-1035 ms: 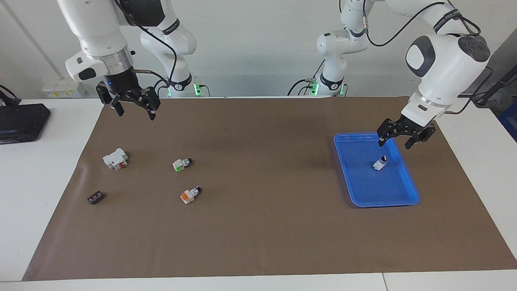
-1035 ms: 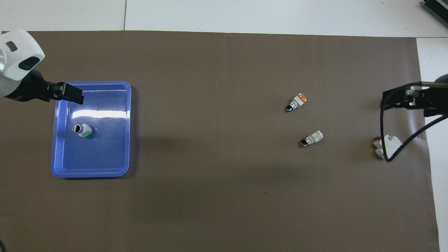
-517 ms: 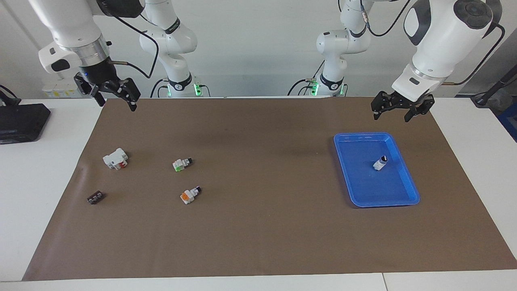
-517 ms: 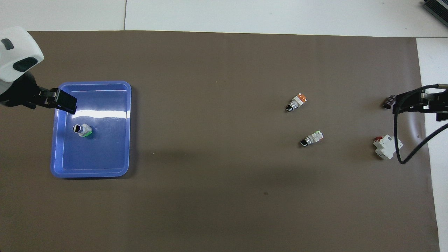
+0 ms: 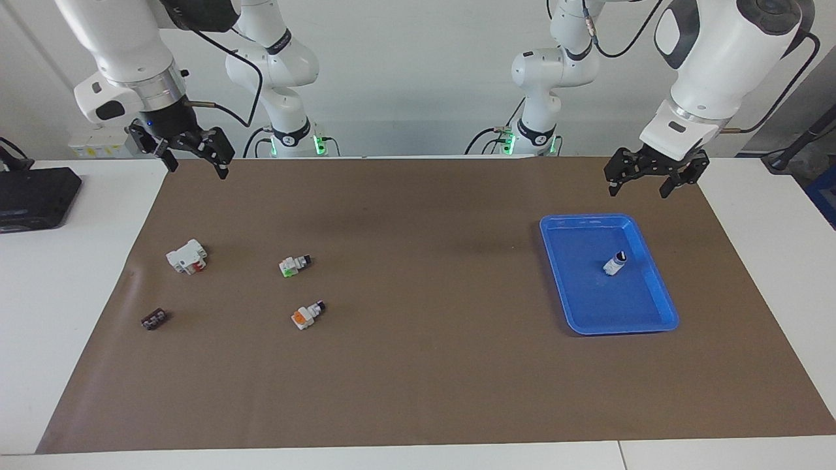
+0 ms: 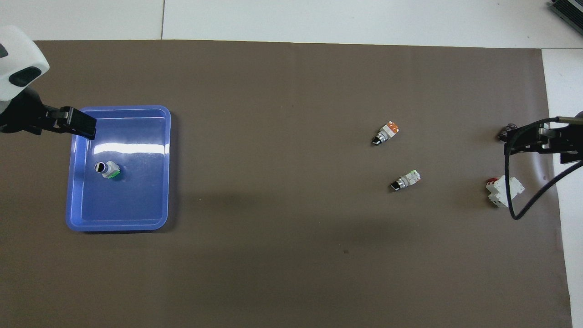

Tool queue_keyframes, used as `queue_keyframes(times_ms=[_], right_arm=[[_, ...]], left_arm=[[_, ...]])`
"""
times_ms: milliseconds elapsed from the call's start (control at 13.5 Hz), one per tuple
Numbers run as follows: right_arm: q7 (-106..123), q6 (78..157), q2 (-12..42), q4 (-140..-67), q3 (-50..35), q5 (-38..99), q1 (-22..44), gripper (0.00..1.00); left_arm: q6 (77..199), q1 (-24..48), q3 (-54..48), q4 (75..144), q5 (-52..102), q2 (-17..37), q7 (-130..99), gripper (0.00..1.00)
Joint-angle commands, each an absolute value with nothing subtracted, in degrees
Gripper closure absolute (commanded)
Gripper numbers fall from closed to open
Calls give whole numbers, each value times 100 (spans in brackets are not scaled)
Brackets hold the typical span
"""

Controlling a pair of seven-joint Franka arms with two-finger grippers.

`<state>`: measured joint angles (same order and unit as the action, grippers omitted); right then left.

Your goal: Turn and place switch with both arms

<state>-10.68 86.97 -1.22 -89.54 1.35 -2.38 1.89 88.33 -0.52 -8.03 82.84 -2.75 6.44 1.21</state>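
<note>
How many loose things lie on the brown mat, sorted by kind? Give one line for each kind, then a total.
Push-button switches: 3 (green-patch switch in the tray, green-patch switch on the mat, orange-patch switch)
White block with red marks: 1
Small dark part: 1
Blue tray: 1
Total: 6

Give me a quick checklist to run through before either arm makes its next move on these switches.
1. Left gripper empty and open, raised over the mat beside the blue tray: ok.
2. Right gripper empty and open, raised over the mat's edge at the right arm's end: ok.
3. One green switch in the tray, standing black end up, free of the walls: ok.
4. Green switch on the mat lying on its side, nothing touching it: ok.
5. Orange switch apart from the green one, farther from the robots: ok.
6. White block with red marks clear of both switches: ok.
</note>
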Motion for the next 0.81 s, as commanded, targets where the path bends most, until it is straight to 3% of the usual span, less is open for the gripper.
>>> queue_keyframes(times_ms=[0,739], right_arm=[[-949,8684,-290,-9141,167,-176,193,0],[-932,8640,-290,-9219,202,150,114,0]], left_arm=[[9184,-70,-765,8464,-308,536,62,0],[9308,-176,-747,8525,-35,527,-62,0]])
